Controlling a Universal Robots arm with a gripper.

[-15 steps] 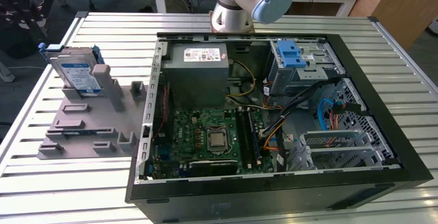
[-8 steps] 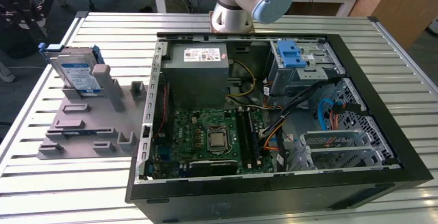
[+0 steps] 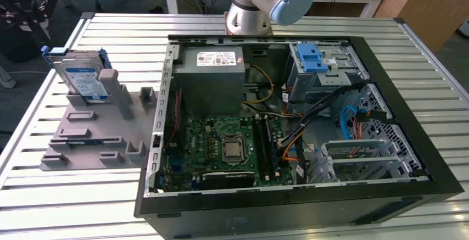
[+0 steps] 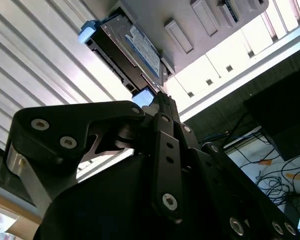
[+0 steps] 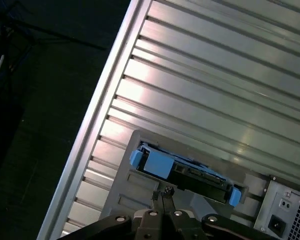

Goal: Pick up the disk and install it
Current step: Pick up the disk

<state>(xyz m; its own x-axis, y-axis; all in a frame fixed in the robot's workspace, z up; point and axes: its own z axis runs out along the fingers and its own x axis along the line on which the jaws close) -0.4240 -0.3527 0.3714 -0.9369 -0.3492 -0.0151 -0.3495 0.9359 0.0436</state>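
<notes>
Slatted table bears the disk (lower edge hidden by its stand); fingers clenched empty.

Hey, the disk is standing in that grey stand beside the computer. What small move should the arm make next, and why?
Probably open the jaws first. In the first wrist view the gripper hangs apart from the disk with its jaws shut together, and the disk stands untouched in the grey stand.

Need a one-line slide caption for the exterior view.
The grey metal hard drive with blue carrier frame stands on edge in a grey plastic fixture beside the open black computer case.
</notes>
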